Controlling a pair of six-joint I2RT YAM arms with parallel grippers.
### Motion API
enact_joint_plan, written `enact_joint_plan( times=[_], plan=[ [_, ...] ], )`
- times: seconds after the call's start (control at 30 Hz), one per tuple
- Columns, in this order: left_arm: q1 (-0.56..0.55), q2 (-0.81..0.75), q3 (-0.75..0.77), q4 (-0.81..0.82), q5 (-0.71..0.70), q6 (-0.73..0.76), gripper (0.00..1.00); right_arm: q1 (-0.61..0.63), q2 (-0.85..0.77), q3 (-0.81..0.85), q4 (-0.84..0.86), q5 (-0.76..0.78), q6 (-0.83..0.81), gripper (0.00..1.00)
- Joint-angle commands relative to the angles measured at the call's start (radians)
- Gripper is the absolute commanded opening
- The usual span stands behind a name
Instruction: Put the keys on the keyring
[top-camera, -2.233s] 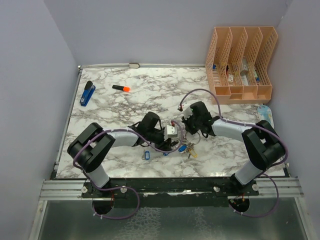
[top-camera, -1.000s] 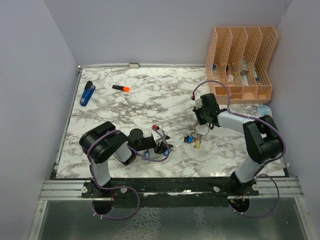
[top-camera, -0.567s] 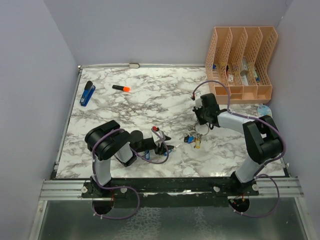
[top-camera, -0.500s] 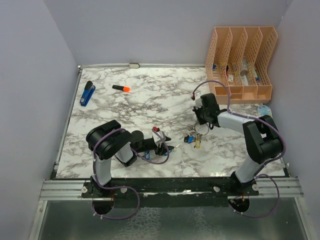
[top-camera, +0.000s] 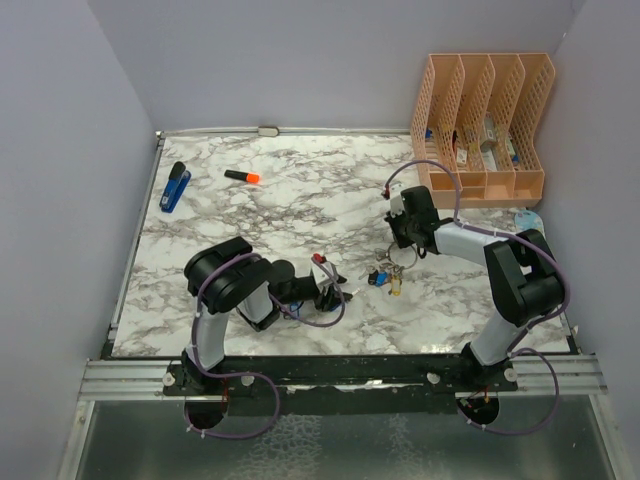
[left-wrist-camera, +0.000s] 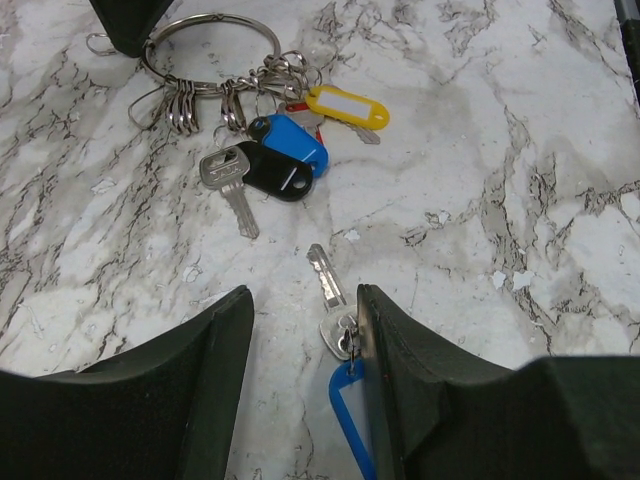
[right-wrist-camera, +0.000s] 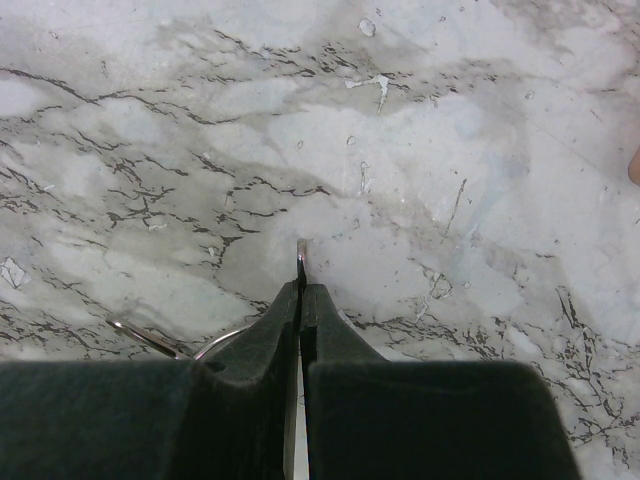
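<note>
We see our left gripper (left-wrist-camera: 302, 300) parted with 1 blue-tagged key (left-wrist-camera: 325, 285) between its fingers, right gripper (right-wrist-camera: 300, 285) pinched on the keyring (left-wrist-camera: 210, 88).

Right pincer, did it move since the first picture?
Yes. The right pincer, shut on the keyring, went back and right, nearer the orange file rack.

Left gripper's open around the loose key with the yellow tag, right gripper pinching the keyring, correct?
No: the loose key has a blue tag, per the left wrist view; the yellow tag hangs on the keyring. Left gripper open, right gripper pinching: both right.
</note>
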Motion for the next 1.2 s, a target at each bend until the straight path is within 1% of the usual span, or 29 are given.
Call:
enact_joint_plan(
  times=[0.0,0.17,0.27,0.4,0.5,0.6,0.73,0.9,1.03,1.1,1.17],
  plan=[
    [-0.013,0.036,0.017,0.021,-0.016,-0.002,0.48,0.001,0.027,-0.013,-0.010,-0.012,-0.009,0.01],
    [-0.017,0.065,0.017,0.047,-0.024,-0.003,0.46,0.000,0.027,-0.012,-0.005,-0.016,-0.009,0.01],
    [-0.018,0.072,0.016,0.050,-0.027,-0.001,0.35,-0.001,0.026,-0.016,-0.002,-0.017,-0.007,0.01],
    [-0.018,0.076,0.017,0.048,-0.024,0.000,0.24,-0.001,0.024,-0.029,0.004,-0.017,-0.006,0.01],
    [-0.018,0.081,0.017,0.049,-0.020,-0.001,0.11,-0.002,0.025,-0.033,0.006,-0.016,-0.005,0.01],
    [-0.019,0.083,0.021,0.043,-0.011,-0.005,0.04,-0.003,0.025,-0.034,0.006,-0.017,-0.004,0.01],
    [-0.019,0.089,0.031,0.029,-0.014,-0.018,0.00,-0.004,0.022,-0.035,0.004,-0.018,-0.003,0.01],
    [-0.018,0.078,0.043,-0.011,-0.059,-0.050,0.00,-0.004,0.014,-0.041,0.004,-0.016,-0.005,0.01],
    [-0.018,0.017,0.043,-0.043,-0.072,-0.054,0.00,-0.006,-0.025,-0.051,0.004,-0.023,0.003,0.01],
    [-0.019,-0.048,0.055,-0.101,-0.074,-0.057,0.00,-0.006,-0.072,-0.065,0.013,-0.028,0.010,0.01],
    [-0.018,-0.127,0.095,-0.228,-0.068,-0.058,0.00,-0.006,-0.132,-0.076,0.014,-0.033,0.010,0.01]
  ],
)
